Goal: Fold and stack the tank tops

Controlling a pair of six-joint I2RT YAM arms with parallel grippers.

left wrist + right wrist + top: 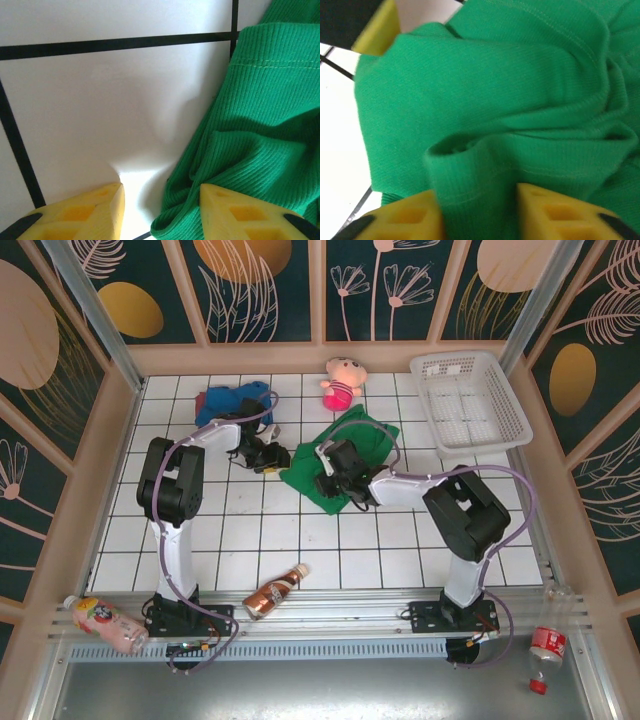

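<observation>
At table (300, 540) centre, green tank top (352, 445) lies rumpled, half spread. R gripper (477, 215) sits on its near-left corner, jaws closing on a raised fold. L gripper (160, 212) is at the left hem, jaws spread, one tip on cloth, the other on tile. Step looks like first fold. Next, L must bite the hem, then both lift tog.

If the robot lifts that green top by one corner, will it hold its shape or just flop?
Probably flop: the green tank top lies in soft folds and ridges, so it likely droops from wherever it is pinched. Its ribbed knit looks thin, so it is probably light. Pushed, it would likely bunch rather than slide whole.
</observation>
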